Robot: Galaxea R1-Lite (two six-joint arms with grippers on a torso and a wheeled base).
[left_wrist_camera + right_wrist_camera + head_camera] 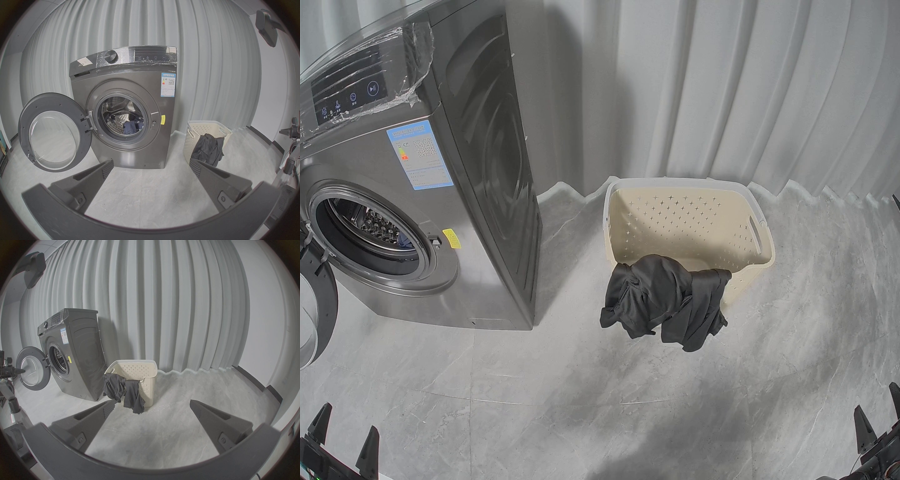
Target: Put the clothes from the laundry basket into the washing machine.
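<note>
A cream laundry basket point(737, 206) stands on the floor right of the grey washing machine point(481, 156). A dark grey garment point(665, 299) hangs over the basket's near rim, drooping outside it. The machine's round door point(51, 131) is swung wide and a blue piece of clothing point(131, 126) lies in the drum. My left gripper point(150, 165) is open and empty, low at the near left, facing the machine point(125, 106) and the basket point(207, 129). My right gripper point(151, 407) is open and empty at the near right, well short of the basket point(137, 371) and the garment point(123, 390).
Pale marble-look floor point(581, 400) lies bare between me and the basket. White pleated curtains point(737, 87) close off the back. A dark skirting board point(256, 382) runs along the right-hand wall.
</note>
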